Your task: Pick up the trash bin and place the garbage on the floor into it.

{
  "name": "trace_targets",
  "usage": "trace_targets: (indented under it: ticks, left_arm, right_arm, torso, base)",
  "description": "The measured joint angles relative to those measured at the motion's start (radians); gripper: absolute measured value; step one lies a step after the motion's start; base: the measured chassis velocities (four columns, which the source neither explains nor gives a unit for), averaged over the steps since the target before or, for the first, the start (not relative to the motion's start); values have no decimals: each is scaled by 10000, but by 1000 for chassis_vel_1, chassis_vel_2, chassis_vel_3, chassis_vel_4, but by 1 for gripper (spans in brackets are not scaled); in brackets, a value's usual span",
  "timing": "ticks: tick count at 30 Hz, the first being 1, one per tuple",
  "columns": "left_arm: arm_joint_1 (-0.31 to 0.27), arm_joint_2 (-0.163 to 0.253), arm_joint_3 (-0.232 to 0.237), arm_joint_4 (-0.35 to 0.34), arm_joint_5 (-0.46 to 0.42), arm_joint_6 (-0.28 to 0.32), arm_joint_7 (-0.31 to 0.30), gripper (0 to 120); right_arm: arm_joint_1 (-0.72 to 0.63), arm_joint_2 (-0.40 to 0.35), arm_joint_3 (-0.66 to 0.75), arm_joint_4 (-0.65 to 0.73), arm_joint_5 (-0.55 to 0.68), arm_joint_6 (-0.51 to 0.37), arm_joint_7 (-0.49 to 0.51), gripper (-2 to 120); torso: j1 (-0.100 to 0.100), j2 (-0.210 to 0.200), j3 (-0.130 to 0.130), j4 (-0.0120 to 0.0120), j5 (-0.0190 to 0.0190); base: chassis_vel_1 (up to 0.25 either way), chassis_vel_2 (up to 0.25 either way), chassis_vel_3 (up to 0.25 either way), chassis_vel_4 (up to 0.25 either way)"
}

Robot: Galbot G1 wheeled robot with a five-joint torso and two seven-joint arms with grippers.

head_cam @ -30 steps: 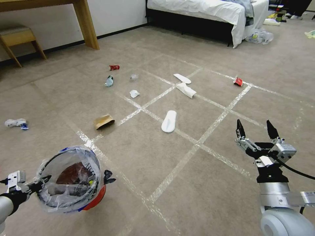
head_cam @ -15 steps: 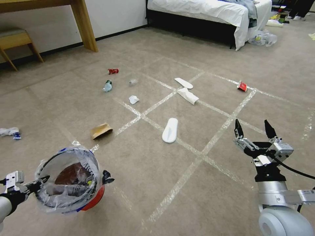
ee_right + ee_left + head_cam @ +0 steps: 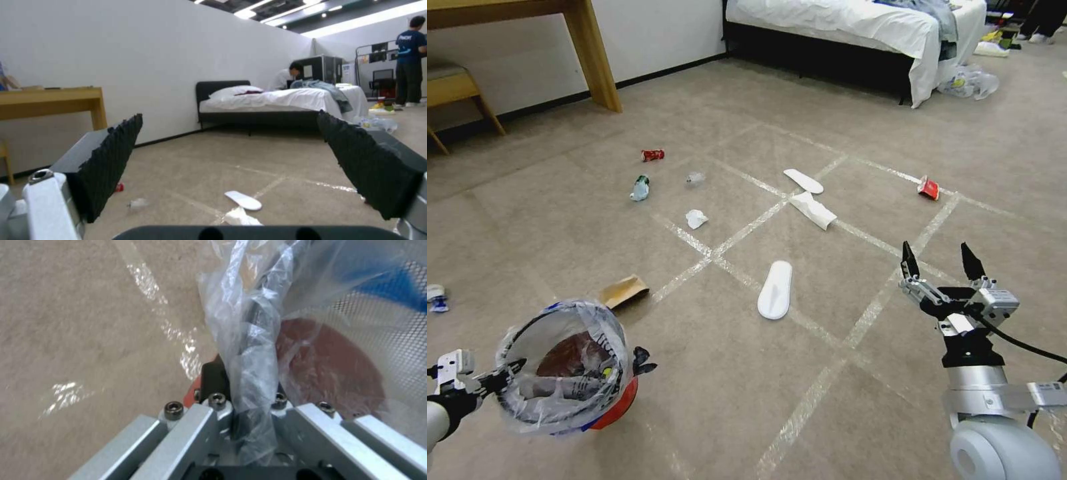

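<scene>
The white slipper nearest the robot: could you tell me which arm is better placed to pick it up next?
Probably the right. The right claw hangs open and empty, nearer the white slipper. The left claw is shut on the rim of the trash bin, so it is occupied.

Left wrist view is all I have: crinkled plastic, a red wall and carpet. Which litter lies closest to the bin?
Observer: The brown paper bag lies on the floor just beyond the trash bin, which the left gripper holds by its rim.
Operator: And the right arm?
Observer: The right gripper hangs above the floor at the robot's right, fingers open and empty.
Operator: Anything near it?
Observer: A white slipper lies by a tape line, ahead and to that gripper's left.
</scene>
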Motion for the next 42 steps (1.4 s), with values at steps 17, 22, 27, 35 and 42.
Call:
trace_targets:
  ticks: [17,22,27,35,42]
  left_arm:
    - [-44,66,-11,95,-4,0,0,1]
    - [-72,88,-6,126,-6,0,11,1]
    - [-73,107,-6,135,-8,0,20,1]
    - [-78,106,2,141,-14,1,36,1]
    - [-87,73,5,146,-11,0,46,1]
  right_arm:
    - [86,34,-34,-40,13,-73,-12,100]
    - [107,66,-65,-68,-2,-79,-13,100]
    - [109,78,-71,-69,-10,-83,-15,100]
    - [92,98,-78,-70,-26,-86,-17,100]
    - [89,98,-106,-67,-32,-54,-46,100]
  torso:
    - [0,0,0,2,-3]
    - [0,0,0,-1,-2]
    - [0,0,0,1,-1]
    - [0,0,1,0,-1]
    - [1,-1,2,0,-1]
  base:
    - [-163,164,161,-161]
    - [-164,160,158,-161]
    - [-171,162,175,-165]
    - [-154,164,160,-159]
    - [-105,133,123,-125]
